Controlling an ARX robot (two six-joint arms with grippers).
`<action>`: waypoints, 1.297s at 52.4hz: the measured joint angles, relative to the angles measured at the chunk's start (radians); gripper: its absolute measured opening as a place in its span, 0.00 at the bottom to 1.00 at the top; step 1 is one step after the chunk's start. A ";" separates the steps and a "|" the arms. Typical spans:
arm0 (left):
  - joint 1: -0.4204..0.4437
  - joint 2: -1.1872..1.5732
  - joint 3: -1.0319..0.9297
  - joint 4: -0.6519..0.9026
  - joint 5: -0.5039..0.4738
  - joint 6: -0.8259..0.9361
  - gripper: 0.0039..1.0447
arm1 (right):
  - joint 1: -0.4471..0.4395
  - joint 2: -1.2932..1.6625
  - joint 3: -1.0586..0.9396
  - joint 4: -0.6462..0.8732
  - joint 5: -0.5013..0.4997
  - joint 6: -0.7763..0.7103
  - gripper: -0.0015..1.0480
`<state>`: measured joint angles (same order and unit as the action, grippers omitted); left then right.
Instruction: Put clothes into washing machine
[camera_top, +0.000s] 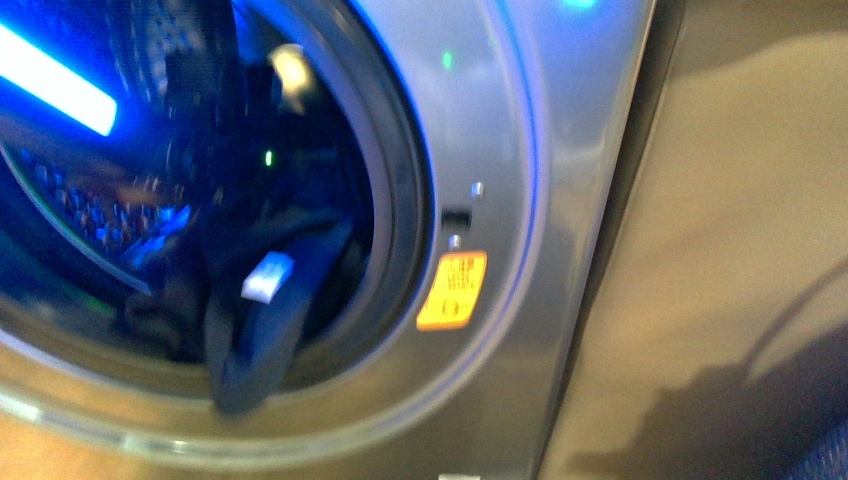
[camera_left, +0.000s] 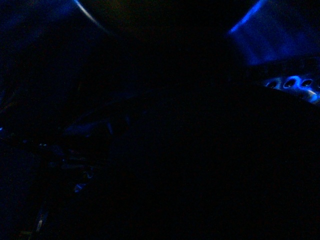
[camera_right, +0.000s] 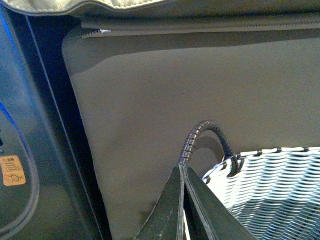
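The silver-grey washing machine (camera_top: 520, 200) fills the front view, its round porthole open. Dark navy clothes (camera_top: 265, 320) with a small white tag (camera_top: 268, 277) lie in the drum and hang over the lower rim of the opening. A dark arm shape reaches into the drum at the upper left of the opening. The left wrist view is dark apart from a few lit drum holes (camera_left: 292, 82), so the left gripper cannot be made out. My right gripper (camera_right: 182, 170) is shut on the dark handle of a white woven basket (camera_right: 270, 185) and away from the machine.
An orange warning sticker (camera_top: 452, 290) sits right of the porthole. Grey-brown flat-sided furniture (camera_right: 200, 85) stands right next to the machine. The basket has a dark curved handle (camera_right: 207, 131). A beige cushion edge (camera_right: 100, 5) lies on top of the furniture.
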<state>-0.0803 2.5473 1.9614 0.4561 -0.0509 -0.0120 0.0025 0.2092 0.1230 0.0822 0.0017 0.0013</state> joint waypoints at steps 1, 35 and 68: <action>0.000 0.011 0.015 -0.005 -0.002 0.000 0.09 | 0.000 -0.011 -0.001 -0.010 0.000 0.000 0.02; 0.034 0.404 0.655 -0.224 -0.141 0.013 0.09 | 0.000 -0.187 -0.093 -0.085 0.000 0.000 0.02; 0.044 0.028 -0.035 0.058 0.002 0.033 0.61 | 0.000 -0.205 -0.117 -0.086 0.000 0.000 0.02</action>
<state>-0.0364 2.5755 1.9266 0.5144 -0.0490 0.0212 0.0021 0.0044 0.0059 -0.0036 0.0013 0.0010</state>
